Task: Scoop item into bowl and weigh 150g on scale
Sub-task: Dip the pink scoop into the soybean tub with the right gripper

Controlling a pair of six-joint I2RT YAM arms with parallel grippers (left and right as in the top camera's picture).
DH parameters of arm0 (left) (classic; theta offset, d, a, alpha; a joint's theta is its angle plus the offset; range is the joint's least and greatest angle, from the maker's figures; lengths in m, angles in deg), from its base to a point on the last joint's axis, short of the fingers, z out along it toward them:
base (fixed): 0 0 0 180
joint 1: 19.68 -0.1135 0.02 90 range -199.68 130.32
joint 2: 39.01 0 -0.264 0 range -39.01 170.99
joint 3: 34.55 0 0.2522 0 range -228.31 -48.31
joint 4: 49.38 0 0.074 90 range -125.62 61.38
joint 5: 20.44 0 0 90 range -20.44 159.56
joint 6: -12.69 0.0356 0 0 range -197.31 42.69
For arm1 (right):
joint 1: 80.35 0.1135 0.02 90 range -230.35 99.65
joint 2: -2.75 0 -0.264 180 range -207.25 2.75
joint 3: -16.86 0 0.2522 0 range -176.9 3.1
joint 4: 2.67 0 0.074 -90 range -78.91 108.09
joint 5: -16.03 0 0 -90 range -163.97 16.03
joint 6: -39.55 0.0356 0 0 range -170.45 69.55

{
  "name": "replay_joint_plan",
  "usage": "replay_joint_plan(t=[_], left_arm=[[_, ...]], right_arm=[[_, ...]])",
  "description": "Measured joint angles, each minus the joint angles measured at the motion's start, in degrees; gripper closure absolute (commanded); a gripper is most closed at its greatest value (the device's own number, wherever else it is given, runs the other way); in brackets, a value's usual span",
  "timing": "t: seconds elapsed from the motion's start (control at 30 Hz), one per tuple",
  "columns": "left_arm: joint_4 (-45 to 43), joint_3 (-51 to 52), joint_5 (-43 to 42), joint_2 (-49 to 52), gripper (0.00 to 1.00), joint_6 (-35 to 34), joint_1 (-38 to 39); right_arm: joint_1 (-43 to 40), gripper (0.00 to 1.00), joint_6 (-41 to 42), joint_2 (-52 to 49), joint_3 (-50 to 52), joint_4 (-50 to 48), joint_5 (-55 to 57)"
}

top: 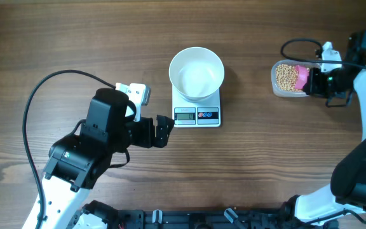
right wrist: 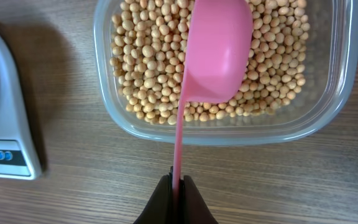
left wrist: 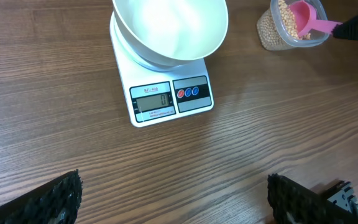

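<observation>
The white bowl [top: 197, 72] stands on the white scale [top: 196, 113] at the table's middle; it looks empty [left wrist: 169, 28]. Tan beans [right wrist: 154, 68] fill a clear plastic container [top: 288, 78] at the right. My right gripper [right wrist: 176, 182] is shut on the handle of a pink scoop [right wrist: 216, 56], whose cup hangs over the beans with its back toward the camera. In the overhead view the right gripper [top: 319, 81] sits just right of the container. My left gripper [top: 164, 130] stands open left of the scale's display [left wrist: 153, 99], nothing between its fingers.
Bare wooden tabletop surrounds the scale. A black cable [top: 49, 83] loops over the left side of the table. The arm bases line the front edge [top: 189, 219].
</observation>
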Motion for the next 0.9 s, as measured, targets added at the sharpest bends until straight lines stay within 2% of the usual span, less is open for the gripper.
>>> replay_joint_plan(t=[0.27,0.67,0.9], left_arm=[[-0.02,0.0,0.0,0.0,0.0,0.0,0.0],[-0.02,0.0,-0.02,0.02,0.0,0.0,0.0],[-0.02,0.0,-0.02,0.0,0.0,0.0,0.0]], right_arm=[[-5.38,0.96,-3.23,-2.8,0.0,1.31,-10.08],[-5.62,0.96,-4.66,-3.32,0.0,3.54,-12.87],[-9.31,0.95,-4.37,-4.04,0.0,4.87,-16.76]])
